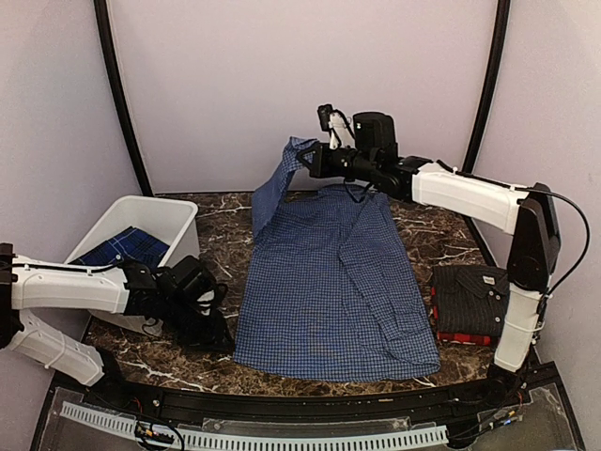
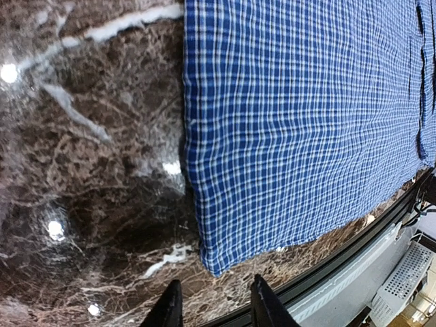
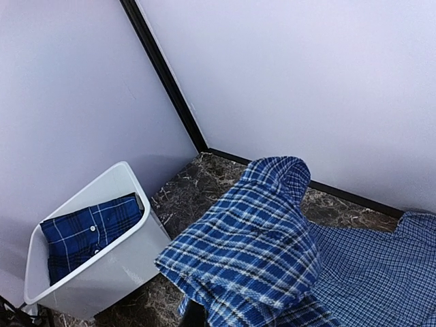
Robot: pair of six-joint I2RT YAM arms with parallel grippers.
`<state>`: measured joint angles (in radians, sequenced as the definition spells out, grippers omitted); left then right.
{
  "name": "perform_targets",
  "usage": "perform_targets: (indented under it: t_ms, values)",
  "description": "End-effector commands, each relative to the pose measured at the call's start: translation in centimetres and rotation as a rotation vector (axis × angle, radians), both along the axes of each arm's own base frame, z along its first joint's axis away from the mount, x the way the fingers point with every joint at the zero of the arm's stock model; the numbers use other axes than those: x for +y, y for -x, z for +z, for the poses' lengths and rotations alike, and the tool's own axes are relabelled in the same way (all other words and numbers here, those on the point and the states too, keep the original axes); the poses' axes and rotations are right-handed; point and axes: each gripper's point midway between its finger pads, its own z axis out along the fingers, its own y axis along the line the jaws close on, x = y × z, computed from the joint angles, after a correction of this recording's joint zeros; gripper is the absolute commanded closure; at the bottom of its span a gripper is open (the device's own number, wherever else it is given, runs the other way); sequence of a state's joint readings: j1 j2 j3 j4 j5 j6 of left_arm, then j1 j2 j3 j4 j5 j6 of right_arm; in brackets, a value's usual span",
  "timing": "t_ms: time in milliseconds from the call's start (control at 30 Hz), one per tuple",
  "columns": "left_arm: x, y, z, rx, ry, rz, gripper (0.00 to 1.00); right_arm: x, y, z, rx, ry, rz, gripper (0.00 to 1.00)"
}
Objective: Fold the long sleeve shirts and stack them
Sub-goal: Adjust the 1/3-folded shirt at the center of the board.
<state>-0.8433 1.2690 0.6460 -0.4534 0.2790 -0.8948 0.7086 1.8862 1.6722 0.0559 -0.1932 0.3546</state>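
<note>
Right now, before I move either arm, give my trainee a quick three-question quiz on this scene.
1. True or false: the left pincer is open, holding nothing.
2. What lifts the checked shirt at its far-left part? A left pincer; B right pincer; C nothing.
3. Fill in: the folded black shirt lies on a ___ plaid shirt.
Key: 1 true; 2 B; 3 red.

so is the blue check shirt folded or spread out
Mostly spread: the blue check shirt lies flat on the table, one sleeve held up by the right gripper. Body not folded.
</note>
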Motion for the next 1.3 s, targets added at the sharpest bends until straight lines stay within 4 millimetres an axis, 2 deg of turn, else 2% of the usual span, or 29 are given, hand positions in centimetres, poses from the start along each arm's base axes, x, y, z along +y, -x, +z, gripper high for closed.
perform_targets:
  t_ms: [0,200,367,467,567,633,667,733,867,1100,1267]
  values:
    - [-1.2,1.2,-0.7,0.041,0.048,0.028,0.67,-0.2,0.3,4.6,-0.088,-0.049,0.015,1.0]
    - [-1.9,2.1,-2.0,0.072,0.03,0.012,0.7,-0.1,0.5,6.3,-0.112,-0.065,0.024,1.0]
    - [-0.8,1.6,-3.3,0.054,-0.067,0.04,0.77,0.0,0.7,7.4,-0.126,-0.078,0.035,1.0]
    - [-0.3,1.1,-3.5,0.03,-0.105,0.052,0.77,0.0,0.8,7.8,-0.132,-0.083,0.041,1.0]
    - [-0.6,0.8,-3.3,0.015,-0.102,0.052,0.81,-0.1,1.0,8.3,-0.141,-0.087,0.045,1.0]
    - [-0.8,0.6,-3.0,0.004,-0.092,0.05,0.87,-0.1,1.0,8.4,-0.144,-0.087,0.044,1.0]
    - [-0.8,0.6,-2.9,0.002,-0.093,0.046,0.94,-0.1,1.0,8.6,-0.147,-0.088,0.044,1.0]
    - [-1.2,0.6,-2.4,-0.008,-0.084,0.032,1.0,-0.2,1.0,8.9,-0.155,-0.088,0.043,1.0]
    - [-2.1,1.3,-1.3,-0.016,-0.075,-0.021,1.0,-0.4,1.1,9.8,-0.175,-0.093,0.036,1.0]
    - [-3.0,3.3,-0.5,0.019,-0.07,-0.101,1.0,-0.3,1.5,11.5,-0.221,-0.116,0.055,1.0]
    - [-3.6,4.0,0.3,0.023,-0.036,-0.145,1.0,-0.2,2.0,12.2,-0.248,-0.131,0.064,1.0]
